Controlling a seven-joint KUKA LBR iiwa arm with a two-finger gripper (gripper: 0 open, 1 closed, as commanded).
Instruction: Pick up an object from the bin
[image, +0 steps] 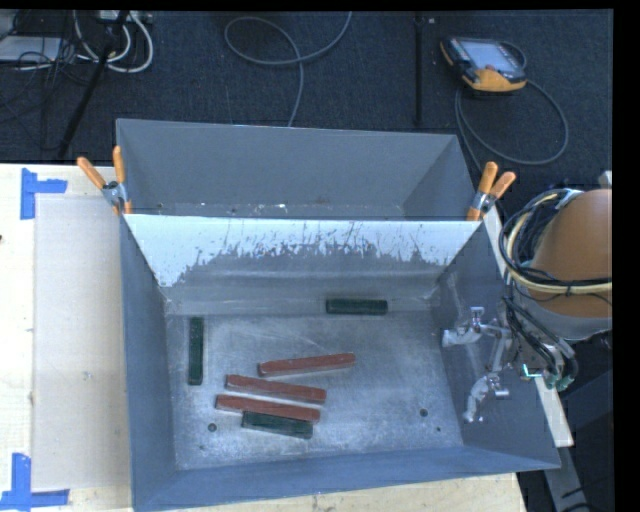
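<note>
My gripper (473, 366) hangs over the bin's right sloping wall, with its two metal fingers spread apart; it is open and nothing is between them. The nearest loose thing is a short dark green bar (356, 307) lying along the back of the bin floor, well to the gripper's left. Further left, three long reddish-brown bars lie almost parallel: an upper one (306, 365), a middle one (275, 388) and a lower one (268, 407).
A second dark green bar (277, 425) lies just under the lowest brown bar. A thin dark green bar (195, 350) lies lengthwise by the left wall. The arm with its orange cover and cables stands at the bin's right rim.
</note>
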